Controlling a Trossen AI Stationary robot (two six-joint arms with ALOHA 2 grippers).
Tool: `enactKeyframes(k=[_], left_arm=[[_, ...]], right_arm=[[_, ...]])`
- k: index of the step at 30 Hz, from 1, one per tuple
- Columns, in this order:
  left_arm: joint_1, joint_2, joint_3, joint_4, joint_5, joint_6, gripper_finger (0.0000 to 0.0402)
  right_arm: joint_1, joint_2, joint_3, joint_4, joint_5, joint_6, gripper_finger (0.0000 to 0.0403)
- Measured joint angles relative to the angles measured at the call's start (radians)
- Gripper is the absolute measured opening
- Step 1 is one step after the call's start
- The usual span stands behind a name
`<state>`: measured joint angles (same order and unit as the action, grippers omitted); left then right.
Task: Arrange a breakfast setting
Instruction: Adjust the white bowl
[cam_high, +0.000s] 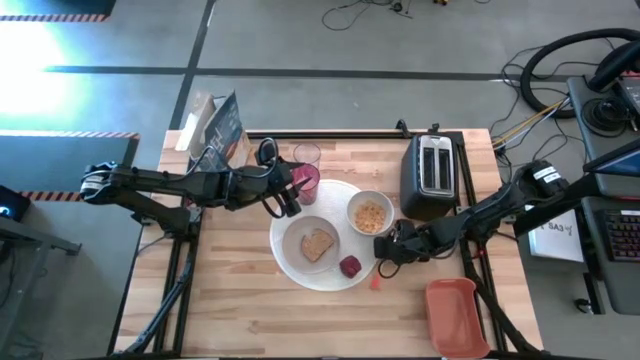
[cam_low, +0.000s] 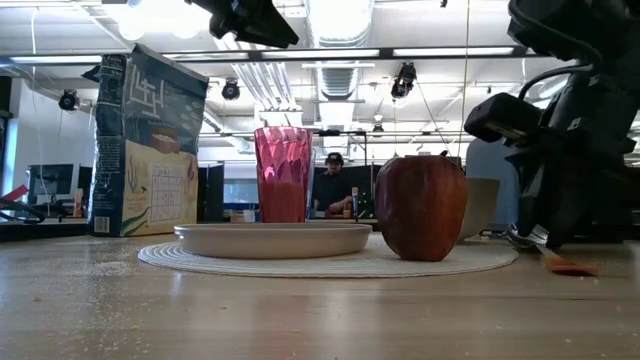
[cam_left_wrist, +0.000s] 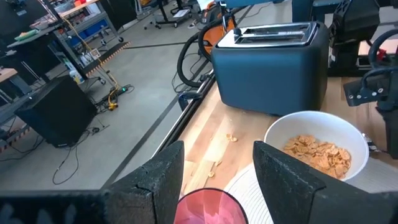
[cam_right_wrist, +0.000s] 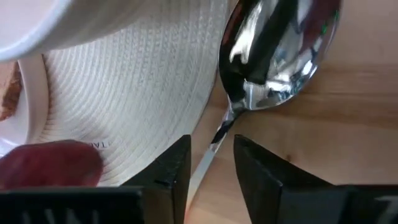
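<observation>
desk (cam_high: 240, 300): large white mat (cam_high: 345, 275) at centre.
mat: smaller plate (cam_high: 308, 243) with toast (cam_high: 318, 244), bowl (cam_high: 371, 213), dark-red fruit (cam_high: 350, 266).
my left tool (cam_high: 288, 197): released above pink tumbler (cam_high: 305, 182).
my right tool (cam_right_wrist: 211, 163): released, straddling spoon (cam_right_wrist: 273, 59) stem at mat's edge.

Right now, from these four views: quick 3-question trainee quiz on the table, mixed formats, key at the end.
1. True or false: the toast slice lies on the smaller pale plate.
2. What fills the small white bowl? A) milk B) cereal flakes C) nothing
3. Fill in: the right claw stands over the stem of the ____, beside the large round mat.

Key: 1 true; 2 B; 3 spoon. Extra: the left claw hangs open above the pink tumbler.
</observation>
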<state>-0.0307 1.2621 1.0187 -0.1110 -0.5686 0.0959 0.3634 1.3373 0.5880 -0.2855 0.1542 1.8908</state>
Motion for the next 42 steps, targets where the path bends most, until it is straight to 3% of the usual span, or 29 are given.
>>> enactKeyframes(k=[11, 16, 20, 25, 32, 42], left_arm=[[0.000, 0.000, 0.000, -0.034, 0.000, 0.000, 0.0176], [0.000, 0.000, 0.000, -0.079, 0.001, 0.000, 0.0176], [0.000, 0.000, 0.000, -0.090, 0.002, -0.004, 0.0176], [0.000, 0.000, 0.000, -0.092, 0.002, -0.013, 0.0176], [0.000, -0.001, 0.000, -0.108, 0.003, -0.027, 0.0176], [0.000, -0.003, 0.000, -0.122, 0.003, -0.031, 0.0176]], right_arm=[[-0.007, -0.071, 0.099, -0.014, -0.103, -0.161, 0.0132], [-0.036, -0.072, 0.248, -0.157, -0.099, -0.408, 0.0128], [-0.066, -0.054, 0.395, -0.349, 0.010, -0.685, 0.0129], [-0.113, 0.015, 0.528, -0.554, 0.076, -0.984, 0.0130], [-0.160, 0.165, 0.639, -0.568, -0.005, -1.259, 0.0152], [-0.207, 0.334, 0.748, -0.713, -0.006, -1.387, 0.0191]])
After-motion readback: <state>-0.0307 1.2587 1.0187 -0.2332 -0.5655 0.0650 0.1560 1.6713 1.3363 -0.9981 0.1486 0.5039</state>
